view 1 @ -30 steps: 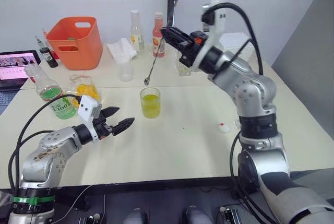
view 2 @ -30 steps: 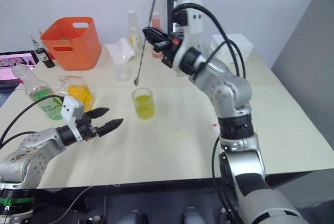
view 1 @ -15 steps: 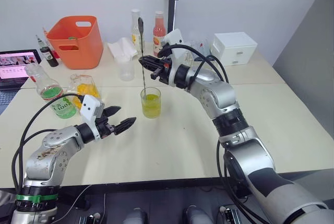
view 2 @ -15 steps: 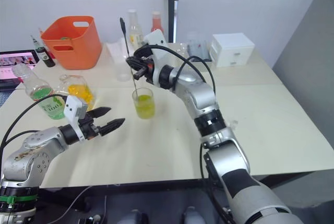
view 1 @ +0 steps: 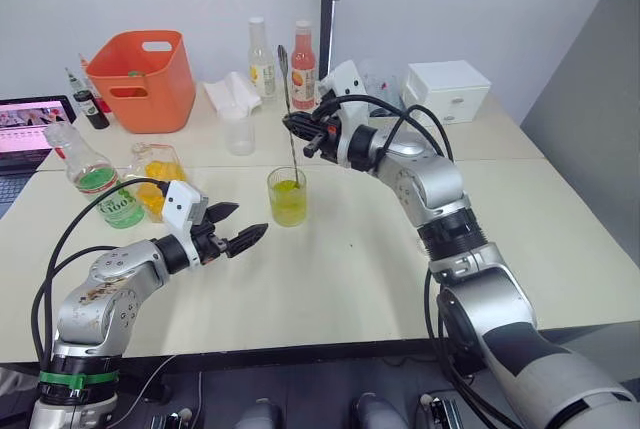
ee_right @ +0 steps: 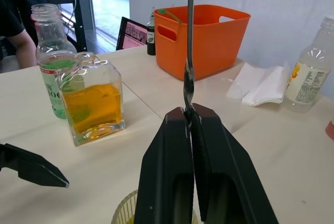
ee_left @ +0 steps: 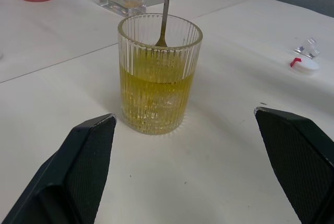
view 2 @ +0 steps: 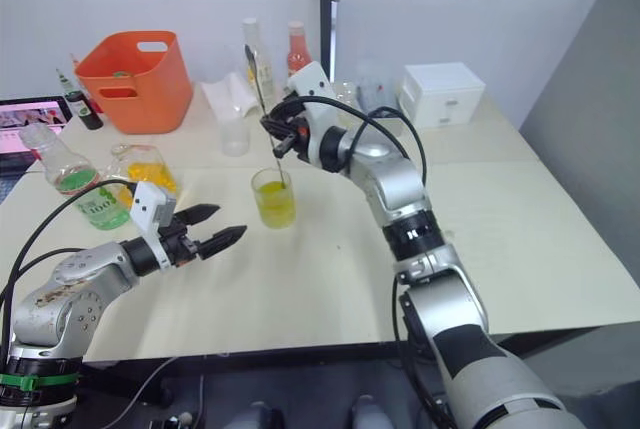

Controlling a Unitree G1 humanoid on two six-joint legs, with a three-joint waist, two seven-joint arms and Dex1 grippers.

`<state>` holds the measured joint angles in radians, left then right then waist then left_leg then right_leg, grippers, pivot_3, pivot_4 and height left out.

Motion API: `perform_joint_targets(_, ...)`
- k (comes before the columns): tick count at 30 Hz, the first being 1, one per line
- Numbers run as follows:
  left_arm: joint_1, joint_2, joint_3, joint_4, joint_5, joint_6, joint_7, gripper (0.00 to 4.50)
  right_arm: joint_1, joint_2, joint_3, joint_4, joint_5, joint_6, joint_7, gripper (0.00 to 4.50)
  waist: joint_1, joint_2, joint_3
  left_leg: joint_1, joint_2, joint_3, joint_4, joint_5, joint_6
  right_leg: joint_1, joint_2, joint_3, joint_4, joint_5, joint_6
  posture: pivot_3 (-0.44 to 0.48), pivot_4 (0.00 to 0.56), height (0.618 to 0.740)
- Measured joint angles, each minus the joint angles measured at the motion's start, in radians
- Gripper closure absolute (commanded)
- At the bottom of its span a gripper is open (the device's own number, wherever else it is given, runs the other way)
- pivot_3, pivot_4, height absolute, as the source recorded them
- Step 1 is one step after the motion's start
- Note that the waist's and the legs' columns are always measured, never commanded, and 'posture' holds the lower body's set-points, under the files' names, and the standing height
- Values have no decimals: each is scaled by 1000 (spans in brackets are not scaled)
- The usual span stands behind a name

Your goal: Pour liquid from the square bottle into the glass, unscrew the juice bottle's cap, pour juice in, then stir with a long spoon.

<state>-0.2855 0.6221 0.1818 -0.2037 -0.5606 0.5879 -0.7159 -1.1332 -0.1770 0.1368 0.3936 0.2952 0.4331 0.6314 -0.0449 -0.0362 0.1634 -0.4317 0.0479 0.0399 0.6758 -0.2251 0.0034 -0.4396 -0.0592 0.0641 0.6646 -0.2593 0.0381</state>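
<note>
One glass (view 1: 288,197) of yellow-green liquid, mid-table, open surface on all sides. Right gripper (ee_right: 189,117) pinches the spoon (view 1: 289,109) upright, its tip now lowered into the glass, not raised behind as before. Left gripper (view 1: 240,232), fingers apart, hovers beside the glass.

The right arm reaches forward and across, elbow bent, its gripper (ee_right: 189,122) above the glass (view 1: 288,196) with both fingers pinched on the shaft of the long spoon (view 1: 289,109). The left arm is bent low, forearm level, its gripper (view 1: 238,230) just left of the glass, fingers spread apart and holding nothing.
</note>
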Motion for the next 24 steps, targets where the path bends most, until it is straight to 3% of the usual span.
perform_joint_targets(10, 0, 0, 0, -1, 0, 8, 0, 7, 20, 73, -27, -104, 21, 99, -26, 4500, 1, 0, 0, 0, 0, 0, 0, 0, 0, 0, 0, 0, 0, 0, 0, 0, 150, 715)
perform_joint_targets(16, 0, 0, 1, -2, 0, 24, 0, 7, -49, 136, -72, 22, 15, 35, -69, 4500, -2, 0, 0, 0, 0, 0, 0, 0, 0, 0, 0, 0, 0, 0, 0, 0, 150, 715)
perform_joint_targets(24, 1, 0, 7, -5, 0, 28, 2, 7, -79, 117, -85, 185, -28, -70, -65, 4500, 1, 0, 0, 0, -1, 0, 0, 0, 0, 0, 0, 0, 0, 0, 0, 0, 150, 715)
